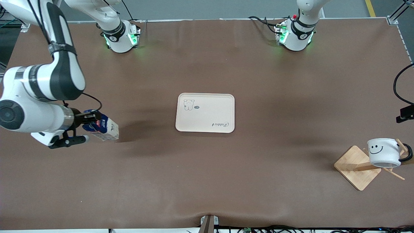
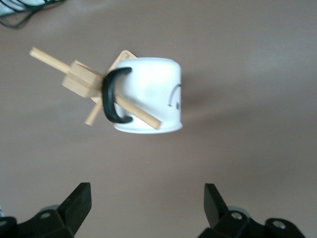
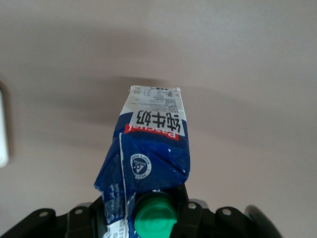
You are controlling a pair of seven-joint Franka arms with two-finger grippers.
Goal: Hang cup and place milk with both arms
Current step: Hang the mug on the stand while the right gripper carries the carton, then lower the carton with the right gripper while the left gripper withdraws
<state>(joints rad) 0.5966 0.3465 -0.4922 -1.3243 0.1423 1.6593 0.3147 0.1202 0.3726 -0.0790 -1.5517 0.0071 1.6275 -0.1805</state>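
From across the desk, the cream tray is the landmark. Toward the right arm's end from it, the right gripper has its jaws clenched on the gable top of the milk carton, which tilts above the brown cloth. Toward the left arm's end of the desk from the tray, and nearer the camera, the smiley mug hangs on the wooden rack.

Left wrist view: the left gripper hovers with jaws released and empty, well apart from the mug, whose black handle is threaded on a peg.

Right wrist view: the carton looks light and crushable, its waxy sides slippery; gripping near the green cap seems sound. Cloth is soft and the surroundings open.
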